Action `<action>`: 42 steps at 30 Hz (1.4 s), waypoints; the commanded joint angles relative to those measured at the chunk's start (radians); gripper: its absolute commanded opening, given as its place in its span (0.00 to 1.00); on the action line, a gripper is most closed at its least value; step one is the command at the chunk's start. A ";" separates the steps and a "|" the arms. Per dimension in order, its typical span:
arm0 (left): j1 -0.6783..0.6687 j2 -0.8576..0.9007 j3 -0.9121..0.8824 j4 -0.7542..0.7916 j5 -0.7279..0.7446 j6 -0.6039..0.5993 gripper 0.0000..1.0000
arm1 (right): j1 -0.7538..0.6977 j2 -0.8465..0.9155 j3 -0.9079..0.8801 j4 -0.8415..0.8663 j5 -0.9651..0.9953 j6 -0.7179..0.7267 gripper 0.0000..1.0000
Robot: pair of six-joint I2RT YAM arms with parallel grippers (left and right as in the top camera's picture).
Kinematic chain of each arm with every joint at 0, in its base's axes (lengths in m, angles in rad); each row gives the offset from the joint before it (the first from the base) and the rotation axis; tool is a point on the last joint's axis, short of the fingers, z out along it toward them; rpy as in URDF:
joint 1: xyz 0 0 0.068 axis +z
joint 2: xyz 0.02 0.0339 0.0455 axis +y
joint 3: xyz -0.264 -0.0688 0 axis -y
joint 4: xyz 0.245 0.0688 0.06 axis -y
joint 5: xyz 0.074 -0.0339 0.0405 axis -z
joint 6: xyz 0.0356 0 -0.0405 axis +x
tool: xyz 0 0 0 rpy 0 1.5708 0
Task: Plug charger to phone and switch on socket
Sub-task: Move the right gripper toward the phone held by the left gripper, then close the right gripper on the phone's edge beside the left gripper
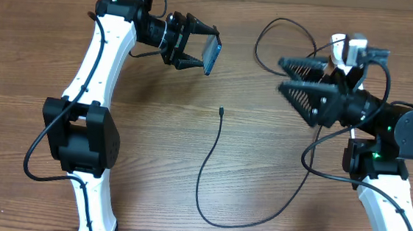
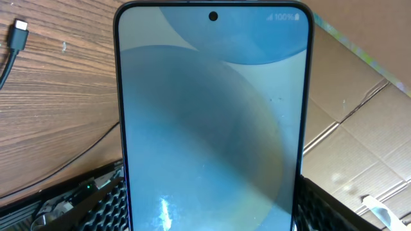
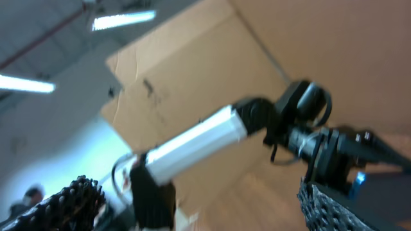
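Overhead looks straight down on the desk. Left wrist sits close behind its gripper, filled by the phone. Right wrist tilts upward past its gripper, toward the left arm, which overhead shares.

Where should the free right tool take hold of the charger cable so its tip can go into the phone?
Grip the charger just behind its small connector tip, coming straight down from above: the tip lies flat on the table in open space. The right tool is open. The left tool holds the phone up.

A lab or workshop: wooden table, cardboard sheets, ceiling strip lights.
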 commanded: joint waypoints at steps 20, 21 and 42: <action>-0.027 -0.040 0.024 0.001 0.019 0.011 0.66 | 0.352 0.117 0.470 -1.428 1.067 -0.537 0.99; -0.034 -0.040 0.024 0.001 0.019 0.009 0.66 | 0.371 0.141 0.470 -1.434 1.082 -0.515 1.00; -0.129 -0.040 0.024 0.002 -0.162 -0.061 0.67 | 0.505 0.304 0.469 -1.386 1.092 -0.296 0.98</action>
